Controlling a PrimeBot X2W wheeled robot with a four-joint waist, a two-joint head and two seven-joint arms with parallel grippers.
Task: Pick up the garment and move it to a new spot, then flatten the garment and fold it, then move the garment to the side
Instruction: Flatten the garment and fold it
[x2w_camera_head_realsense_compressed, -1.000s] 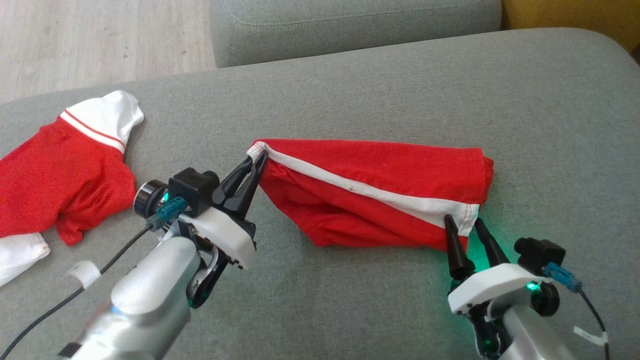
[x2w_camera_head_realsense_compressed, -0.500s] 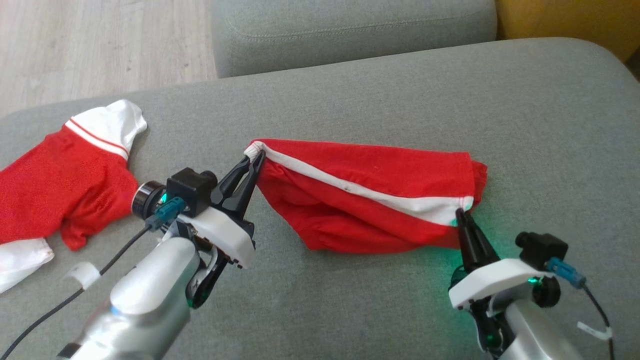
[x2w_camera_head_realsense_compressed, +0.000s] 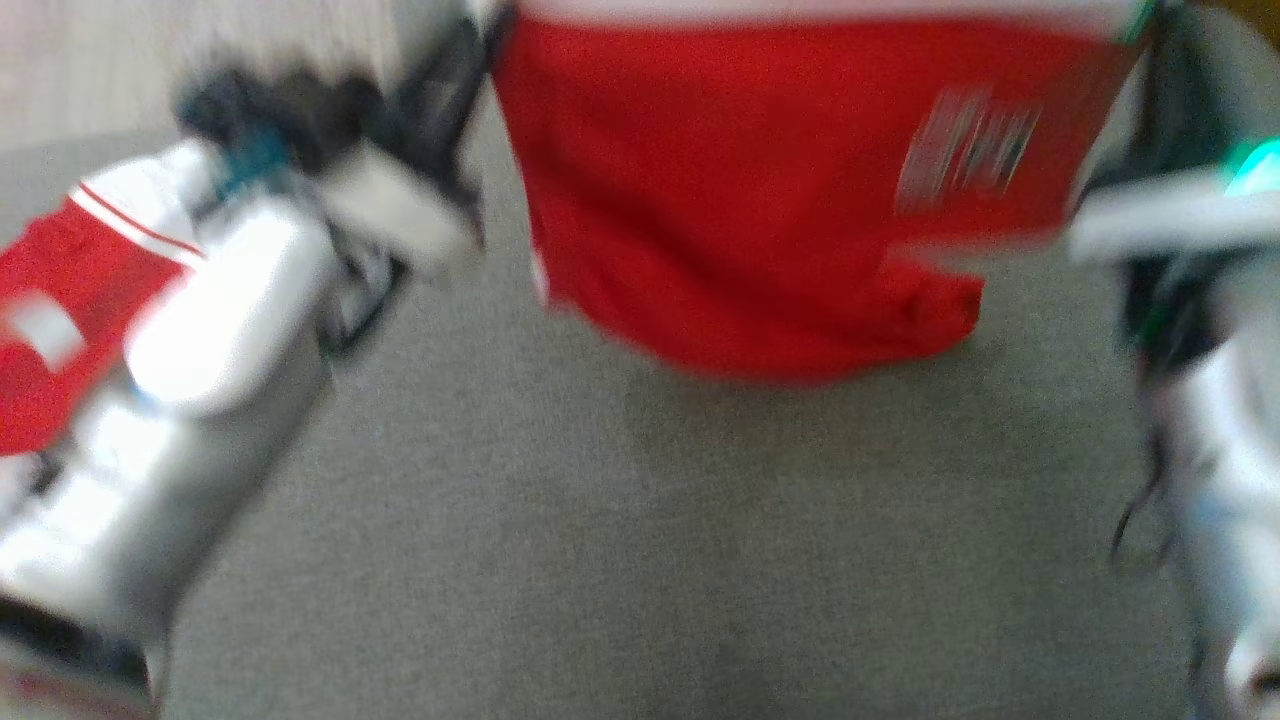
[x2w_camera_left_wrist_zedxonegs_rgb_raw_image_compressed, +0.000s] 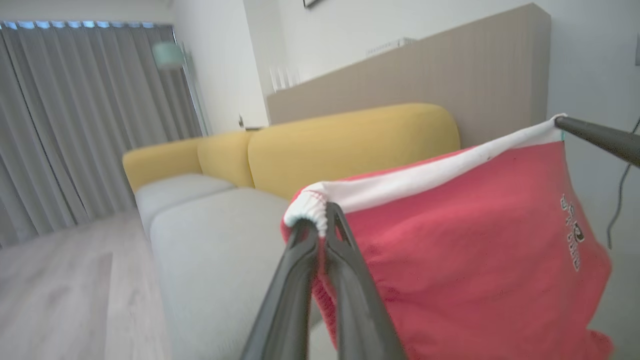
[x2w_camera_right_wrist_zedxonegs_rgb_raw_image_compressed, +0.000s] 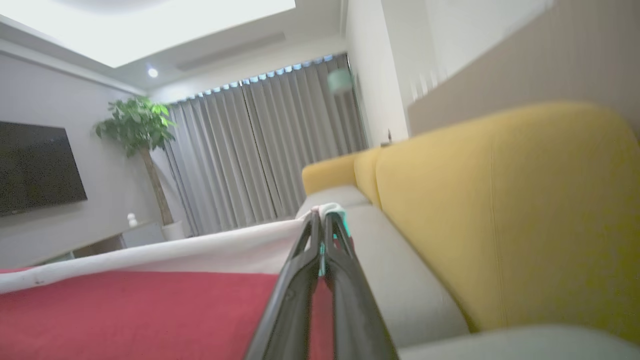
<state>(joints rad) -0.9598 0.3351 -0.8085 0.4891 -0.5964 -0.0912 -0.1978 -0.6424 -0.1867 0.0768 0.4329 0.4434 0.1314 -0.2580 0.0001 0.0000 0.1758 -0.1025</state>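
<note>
Grey sofa cushion (x2w_camera_head_realsense_compressed: 600, 560) is seen beneath red shorts (x2w_camera_head_realsense_compressed: 740, 180), held stretched between the left hand (x2w_camera_left_wrist_zedxonegs_rgb_raw_image_compressed: 321, 222) and right hand (x2w_camera_right_wrist_zedxonegs_rgb_raw_image_compressed: 322, 220), each clamped on the white waistband (x2w_camera_left_wrist_zedxonegs_rgb_raw_image_compressed: 425, 175).

Your head camera looks down, close on the grey cushion (x2w_camera_head_realsense_compressed: 600, 550); your 2 wrist cameras face outward across the room, sharing the garment (x2w_camera_left_wrist_zedxonegs_rgb_raw_image_compressed: 450, 260) and yellow backrest (x2w_camera_left_wrist_zedxonegs_rgb_raw_image_compressed: 350, 145).
</note>
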